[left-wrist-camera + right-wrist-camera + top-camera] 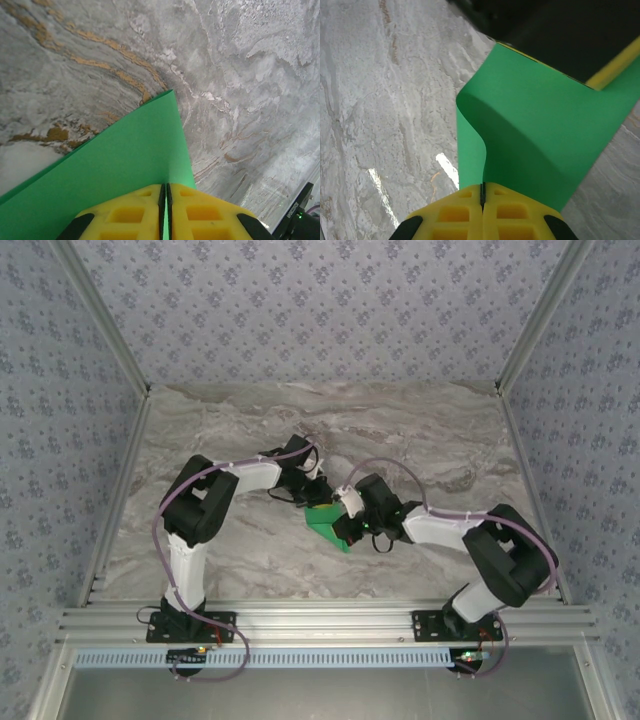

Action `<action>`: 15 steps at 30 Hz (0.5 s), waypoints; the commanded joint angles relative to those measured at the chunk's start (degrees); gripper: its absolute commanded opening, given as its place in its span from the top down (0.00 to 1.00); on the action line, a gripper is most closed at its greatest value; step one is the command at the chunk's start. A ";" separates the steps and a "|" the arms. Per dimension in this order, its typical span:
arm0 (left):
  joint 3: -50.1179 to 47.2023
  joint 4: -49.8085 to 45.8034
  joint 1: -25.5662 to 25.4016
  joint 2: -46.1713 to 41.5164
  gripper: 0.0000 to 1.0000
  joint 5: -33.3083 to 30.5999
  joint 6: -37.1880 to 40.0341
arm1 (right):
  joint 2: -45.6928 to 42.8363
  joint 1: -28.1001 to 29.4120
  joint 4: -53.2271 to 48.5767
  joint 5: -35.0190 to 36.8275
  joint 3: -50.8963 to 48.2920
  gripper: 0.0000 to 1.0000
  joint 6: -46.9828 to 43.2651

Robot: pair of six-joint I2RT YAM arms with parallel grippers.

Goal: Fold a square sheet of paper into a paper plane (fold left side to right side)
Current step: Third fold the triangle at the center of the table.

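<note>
The square sheet of paper is bright green and lies on the marble table between both arms near the middle, with one side lifted by my right gripper. In the left wrist view my left gripper has its yellow fingers shut and pressing down on top of the sheet, and a sliver of green shows in the slit. My right gripper is shut on one edge, where the paper bows up in a soft curve without a crease. From above, the left gripper sits at the back of the sheet and the right gripper at its right side.
The marble table is framed by aluminium rails at its sides and front, with patterned walls behind. A black part of the right arm is close to my left gripper, and the left gripper's body looms over the paper.
</note>
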 commanded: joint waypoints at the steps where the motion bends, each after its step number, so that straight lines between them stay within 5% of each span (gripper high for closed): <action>1: 0.76 -2.17 -0.66 1.37 0.88 -0.45 1.25 | 2.68 -1.21 -3.12 -3.25 2.56 1.00 1.42; 15: 1.22 -2.54 -1.01 1.36 0.89 -0.64 1.26 | 7.77 -4.20 -4.42 -4.56 5.96 1.00 1.62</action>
